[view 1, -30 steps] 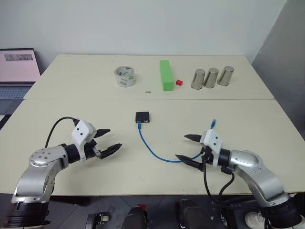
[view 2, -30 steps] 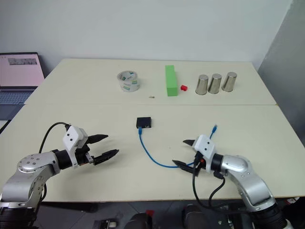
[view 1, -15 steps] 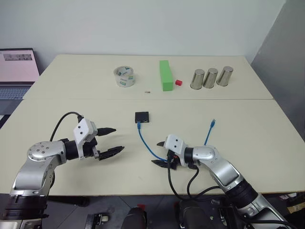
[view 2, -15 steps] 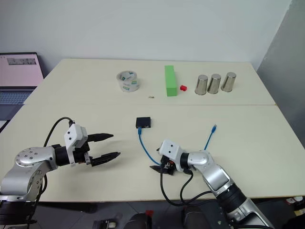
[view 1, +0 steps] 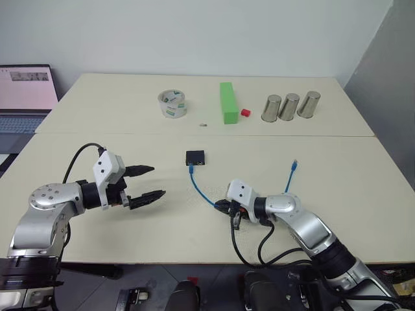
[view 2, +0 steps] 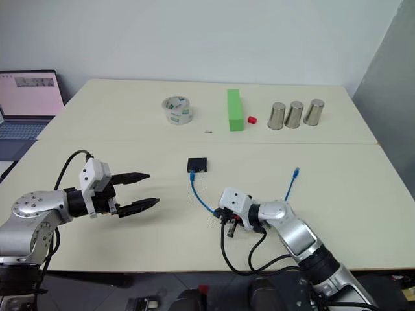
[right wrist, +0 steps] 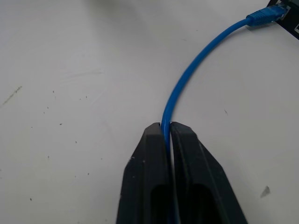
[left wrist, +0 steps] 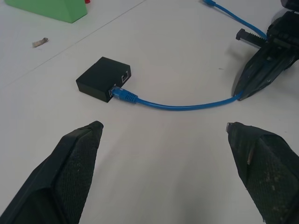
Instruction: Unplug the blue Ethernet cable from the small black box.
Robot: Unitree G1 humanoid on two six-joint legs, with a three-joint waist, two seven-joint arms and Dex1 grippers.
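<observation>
Your right gripper (right wrist: 166, 128) has its jaws pinched on the cable (view 1: 200, 190), still plugged into the box (view 1: 195, 156) mid-counter (view 1: 97, 142). Your left gripper (view 1: 146, 183) hovers, jaws wide and empty.

This looks like a robotics lab or test room: two plain cream tables (view 1: 311, 155) are pushed together against a bare white wall (view 1: 194, 32), set with a sparse spread of test props: a tape roll (view 1: 172, 103), a green block (view 1: 225, 102), three metal cups (view 1: 288, 106). An open laptop (view 1: 23, 97) sits off to the left.
</observation>
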